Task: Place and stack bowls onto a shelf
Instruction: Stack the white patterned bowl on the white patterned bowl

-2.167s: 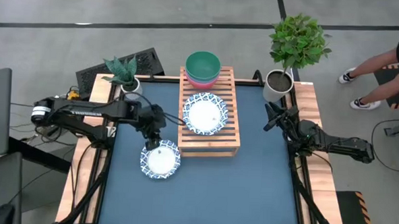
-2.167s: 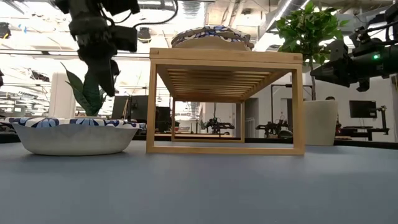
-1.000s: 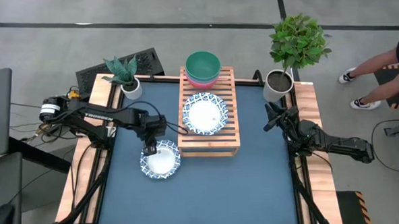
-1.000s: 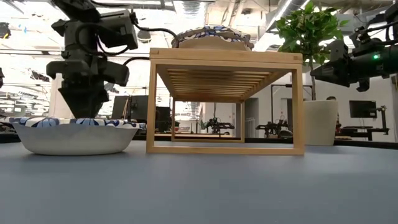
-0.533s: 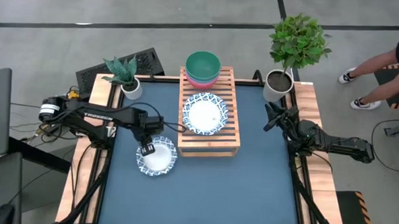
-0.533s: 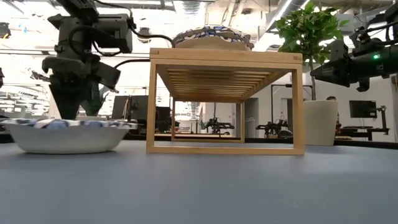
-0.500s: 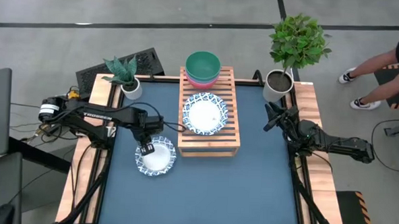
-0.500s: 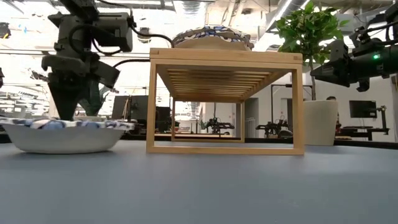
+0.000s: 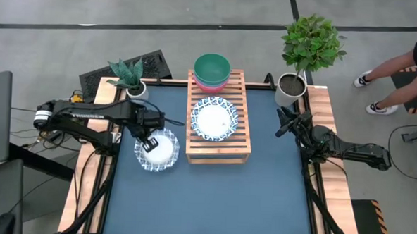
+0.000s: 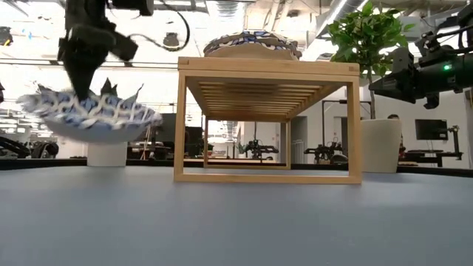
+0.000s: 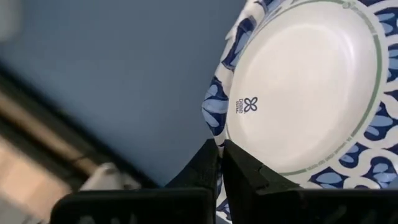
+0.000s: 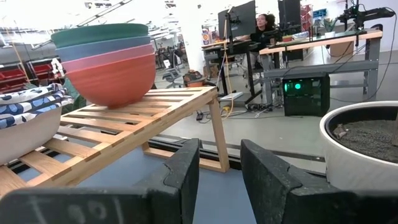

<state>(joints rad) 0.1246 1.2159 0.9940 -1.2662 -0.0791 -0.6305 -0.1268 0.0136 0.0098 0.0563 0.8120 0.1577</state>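
Patterned bowl point(image 9: 158, 149) has come up off the desk point(image 9: 261, 197), tilted, w/ left gripper point(image 9: 148, 144) jaws pinching its rim so it can go onto the shelf point(image 9: 228, 149), atop its twin point(image 9: 213, 118); right gripper point(image 9: 284, 124) parked by desk edge, jaws apart.

Patterned paper bowl point(image 11: 311, 93), slatted wood shelf point(image 9: 218, 128), matt tabletop point(image 9: 212, 195).
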